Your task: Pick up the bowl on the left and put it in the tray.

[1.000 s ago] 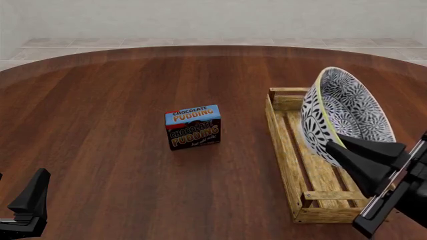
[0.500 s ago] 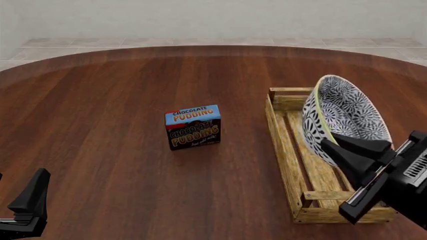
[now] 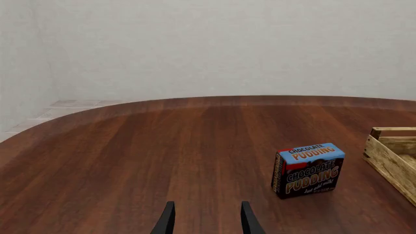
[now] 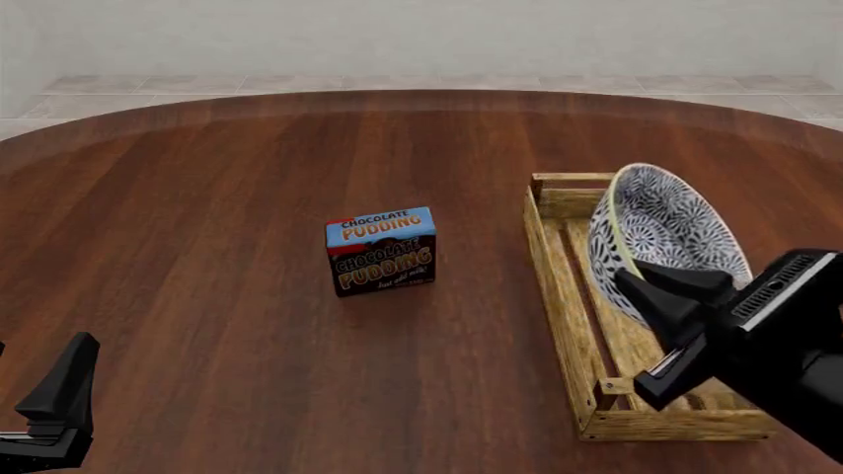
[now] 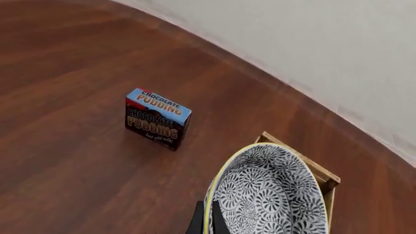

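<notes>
My right gripper pinching rim of bowl, fingers either side of yellowish edge. Bowl tilted steeply on edge, over wooden slat tray, not yet down among its sides; contact with slats not discernible. My left gripper parted, holding nothing, low over table at near left. Chocolate pudding box upright mid-table, left of tray, apart.

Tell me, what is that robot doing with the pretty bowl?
The right gripper is clamped on the rim of the bowl, holding it tipped on edge over the tray. The left gripper waits open, holding nothing. A pudding box stands on the table, away from both.
</notes>
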